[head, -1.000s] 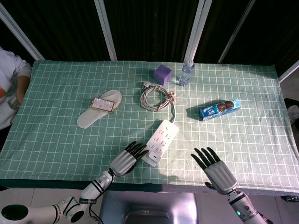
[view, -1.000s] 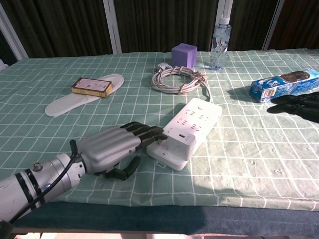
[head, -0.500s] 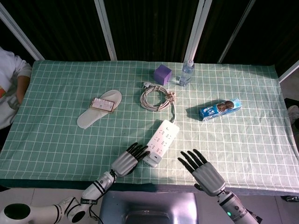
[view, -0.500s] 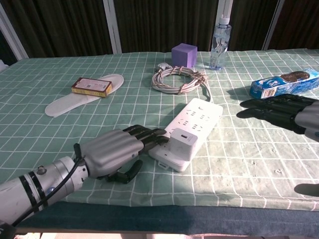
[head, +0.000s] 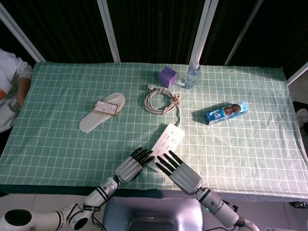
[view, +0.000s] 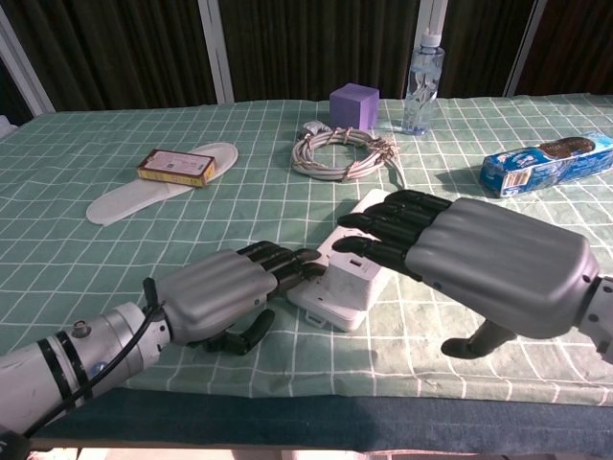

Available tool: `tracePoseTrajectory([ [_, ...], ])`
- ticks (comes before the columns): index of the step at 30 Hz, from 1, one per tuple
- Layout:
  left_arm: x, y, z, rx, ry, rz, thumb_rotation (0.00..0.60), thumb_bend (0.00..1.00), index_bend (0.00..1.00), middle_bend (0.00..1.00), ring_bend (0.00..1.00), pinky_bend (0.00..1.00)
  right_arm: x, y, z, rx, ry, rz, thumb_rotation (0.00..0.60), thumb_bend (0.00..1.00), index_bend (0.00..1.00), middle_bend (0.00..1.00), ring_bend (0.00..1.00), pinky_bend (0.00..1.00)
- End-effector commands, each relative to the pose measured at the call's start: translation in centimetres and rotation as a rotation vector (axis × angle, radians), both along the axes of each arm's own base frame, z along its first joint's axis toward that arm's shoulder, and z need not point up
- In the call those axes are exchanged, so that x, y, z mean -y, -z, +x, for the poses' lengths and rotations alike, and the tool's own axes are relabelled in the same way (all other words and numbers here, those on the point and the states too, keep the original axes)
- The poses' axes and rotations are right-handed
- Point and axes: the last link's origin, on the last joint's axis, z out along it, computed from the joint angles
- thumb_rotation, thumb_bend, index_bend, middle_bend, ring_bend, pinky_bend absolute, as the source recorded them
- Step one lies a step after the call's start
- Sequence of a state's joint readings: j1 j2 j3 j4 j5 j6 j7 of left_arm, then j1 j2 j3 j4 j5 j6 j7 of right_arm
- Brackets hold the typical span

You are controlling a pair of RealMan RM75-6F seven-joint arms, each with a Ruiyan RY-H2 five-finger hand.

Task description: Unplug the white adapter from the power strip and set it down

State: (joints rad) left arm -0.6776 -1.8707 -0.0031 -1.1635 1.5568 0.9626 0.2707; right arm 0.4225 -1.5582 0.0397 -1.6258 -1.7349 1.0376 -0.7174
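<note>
The white power strip [head: 165, 141] [view: 322, 312] lies slanted near the table's front edge. The white adapter [view: 351, 278] is plugged in at its near end. My left hand [view: 215, 296] [head: 131, 164] lies flat on the cloth, its fingertips [view: 291, 264] against the strip's near left side, holding nothing. My right hand [view: 476, 259] [head: 178, 172] reaches in from the right with fingers stretched out just above the adapter and strip, covering much of the strip. It holds nothing. In the head view the adapter is partly hidden between the two hands.
A coiled white cable [head: 161, 101] leads from the strip's far end. Behind it stand a purple cube [head: 167, 76] and a water bottle [head: 192, 75]. A blue cookie pack [head: 226, 112] lies to the right; a white slipper [head: 101, 117] with a small box [head: 106, 108] lies to the left.
My right hand has swept leftwards from the table's right side to just over the adapter and strip. The left hand has stayed against the strip's near end.
</note>
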Motion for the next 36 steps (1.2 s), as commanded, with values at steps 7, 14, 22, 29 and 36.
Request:
tracePoseTrajectory([
  [7,-0.1,-0.1,-0.1,0.000,-0.002,0.003,0.600,0.73,0.00,0.02,0.00,0.02,1.7,1.7,0.6,-0.047,-0.042,-0.048,0.600,0.19,0.02,0.04,0.00,0.00],
  [14,-0.1,0.0,-0.2,-0.003,-0.002,0.001,0.600,0.73,0.00,0.02,0.00,0.02,2.8,3.0,0.9,-0.039,-0.059,-0.106,0.600,0.22,0.13,0.14,0.02,0.09],
  [22,0.0,0.0,-0.2,-0.002,-0.004,-0.003,0.600,0.73,0.00,0.02,0.00,0.02,3.2,3.9,0.6,-0.034,-0.061,-0.122,0.600,0.24,0.23,0.22,0.09,0.18],
  [29,0.0,0.1,-0.3,-0.004,-0.003,-0.003,0.600,0.73,0.00,0.02,0.00,0.02,3.3,4.7,1.0,0.012,-0.057,-0.119,0.600,0.24,0.32,0.29,0.17,0.29],
  [36,0.0,0.3,-0.3,-0.006,-0.004,-0.005,0.600,0.73,0.00,0.02,0.00,0.02,3.3,5.7,1.2,0.025,-0.065,-0.110,0.600,0.27,0.39,0.31,0.22,0.37],
])
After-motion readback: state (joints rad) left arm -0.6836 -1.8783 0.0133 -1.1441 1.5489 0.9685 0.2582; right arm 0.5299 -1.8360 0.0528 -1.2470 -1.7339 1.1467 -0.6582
